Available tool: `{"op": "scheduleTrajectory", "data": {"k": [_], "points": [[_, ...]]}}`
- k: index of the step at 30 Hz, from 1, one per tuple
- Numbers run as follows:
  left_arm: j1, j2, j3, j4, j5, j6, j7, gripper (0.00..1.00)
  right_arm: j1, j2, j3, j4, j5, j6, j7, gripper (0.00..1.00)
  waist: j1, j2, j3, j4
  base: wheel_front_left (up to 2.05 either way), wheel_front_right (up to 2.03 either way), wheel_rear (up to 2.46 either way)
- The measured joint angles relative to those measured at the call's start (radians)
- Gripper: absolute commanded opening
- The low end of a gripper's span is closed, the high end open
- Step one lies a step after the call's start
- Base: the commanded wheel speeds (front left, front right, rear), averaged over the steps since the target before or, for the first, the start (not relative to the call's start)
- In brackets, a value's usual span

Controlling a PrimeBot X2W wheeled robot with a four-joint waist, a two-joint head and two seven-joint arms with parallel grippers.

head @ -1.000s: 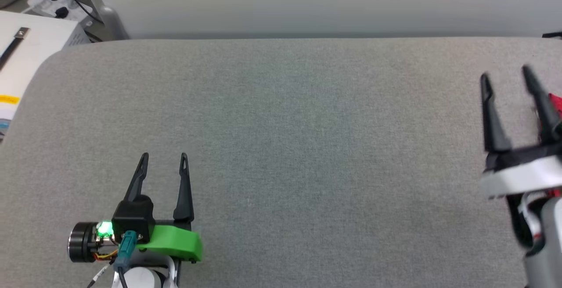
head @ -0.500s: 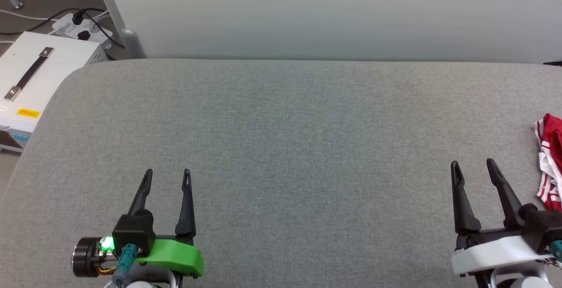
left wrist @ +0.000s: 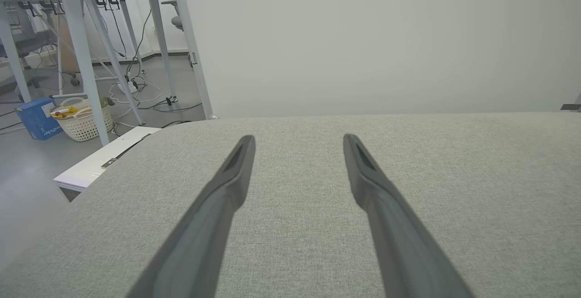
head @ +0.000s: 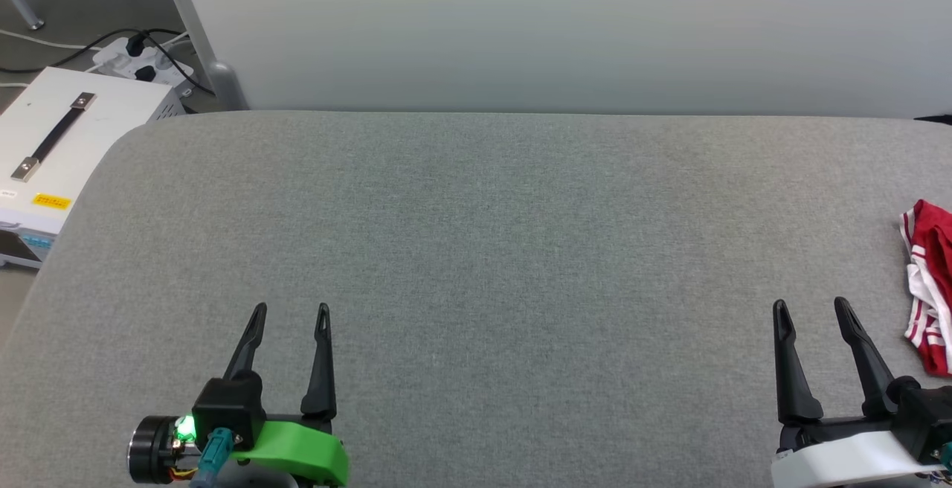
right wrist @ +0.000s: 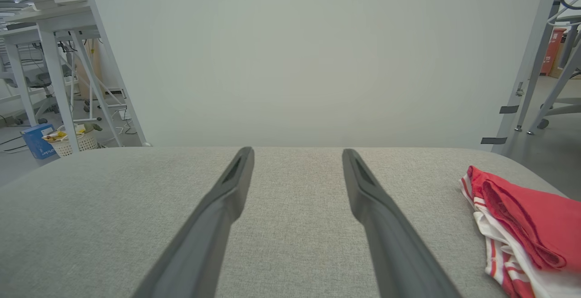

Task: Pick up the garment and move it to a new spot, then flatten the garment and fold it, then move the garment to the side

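- My left gripper [head: 291, 309] sits at the lower left of the head view. Its two dark fingers are spread apart, with nothing between them.
- My right gripper [head: 810, 303] sits at the lower right, its fingers spread just as wide and holding nothing.
- Both pairs of fingers point away from me over the grey cloth-covered table [head: 476, 235]. They do not touch the cloth.
- The shirt [head: 930, 287] lies folded on the table's right end, near my right gripper but apart from it. The edge of the head view cuts it off.
- In the right wrist view its red folds lie over white cloth with red stripes.
- A pale wall panel [head: 520, 27] stands behind the table's far edge.
- Off the table's left end stands a white box [head: 111, 112] with a black handle and a yellow label.
- A power strip [head: 141, 64] with black plugs lies on the floor behind that box.
- Farther left, the left wrist view shows a white basket [left wrist: 84, 118] and a blue box [left wrist: 38, 116] on the floor among metal legs.
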Motion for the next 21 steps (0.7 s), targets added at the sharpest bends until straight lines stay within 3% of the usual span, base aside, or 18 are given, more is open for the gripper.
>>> {"op": "scheduleTrajectory", "data": {"k": [6, 7, 21], "points": [[0.0, -0.005, 0.003, -0.008, -0.008, -0.016, 0.0, 1.0, 0.006, 0.005, -0.002, -0.006, -0.006, 0.0, 0.0, 1.0, 0.0, 0.0, 0.012, -0.002, 0.0, 0.0, 0.0], [0.0, -0.005, 0.002, -0.008, -0.008, -0.016, 0.001, 0.0, 0.006, 0.005, -0.002, -0.005, -0.006, 0.0, 0.001, 0.0, 0.0, 0.0, 0.014, -0.003, 0.0, 0.0, 0.0], [-0.001, -0.005, 0.001, -0.01, -0.007, -0.016, 0.02, 0.0, 0.005, 0.004, 0.0, -0.001, -0.008, 0.0, 0.017, 0.0, 0.0, 0.0, 0.011, -0.005, 0.0, 0.0, 0.0]]}}
